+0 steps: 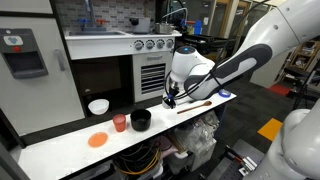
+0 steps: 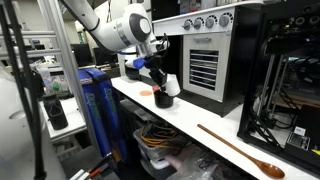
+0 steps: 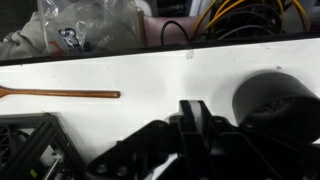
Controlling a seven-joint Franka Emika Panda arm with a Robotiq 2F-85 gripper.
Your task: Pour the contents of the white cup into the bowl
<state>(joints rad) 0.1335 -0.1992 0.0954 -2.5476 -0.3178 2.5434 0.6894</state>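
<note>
My gripper (image 1: 169,99) hangs low over the white table, between the black bowl (image 1: 141,120) and a wooden spoon (image 1: 195,105). In the wrist view its fingers (image 3: 197,108) are closed on the wall of the white cup. The black bowl (image 3: 272,100) lies close on the right there, a little apart from the fingers. A white vessel (image 1: 98,106) stands at the back, to the left of the oven. A white shape (image 2: 172,85) shows in my gripper (image 2: 157,76), above the black bowl (image 2: 163,99). It is the white cup.
A salmon-red cup (image 1: 120,123) stands beside the black bowl, with a flat orange disc (image 1: 97,140) near the front edge. The oven front (image 1: 150,75) rises behind the table. Bags and cables (image 3: 90,30) lie below the front edge. The spoon (image 3: 60,95) lies to the right.
</note>
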